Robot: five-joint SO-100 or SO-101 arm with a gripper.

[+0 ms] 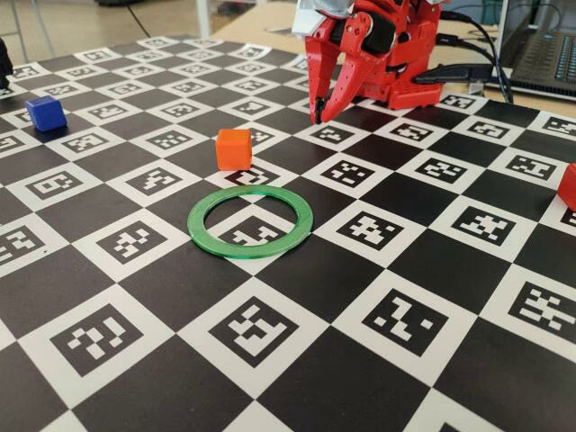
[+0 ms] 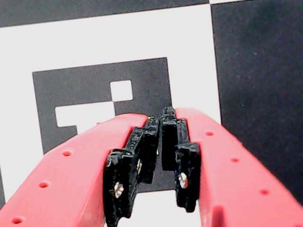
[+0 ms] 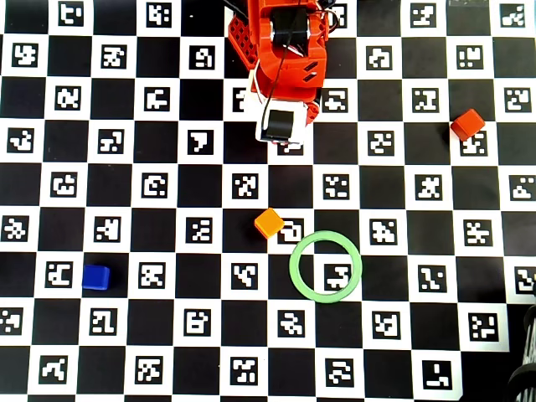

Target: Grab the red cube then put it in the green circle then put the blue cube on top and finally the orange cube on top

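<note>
The red cube (image 3: 467, 124) sits alone on the checkered mat (image 3: 167, 335), well apart from my fingers and far off to one side of them in the overhead view; in the fixed view only a sliver of it (image 1: 568, 186) shows at the right edge. My gripper (image 2: 161, 137) hangs close over the mat near my own base, pointing down, the fingertips (image 2: 168, 124) nearly touching and nothing between them. The green ring (image 3: 327, 265) lies flat out ahead of me, its centre bare. The orange cube (image 3: 269, 222) stands just beside the ring's near rim, between it and my fingers. The blue cube (image 3: 96, 276) rests far off on the opposite side from the red one.

As I judge it, the stack is not begun and the first step is the reach for the red cube. To do it well I should spread wide before I descend, swing across without brushing the orange cube, and square my pads to two flat faces so it does not twist out.

The red cube looks small, matte and sharp-edged, darker than the orange one, turned slightly askew to the mat's squares.
</note>
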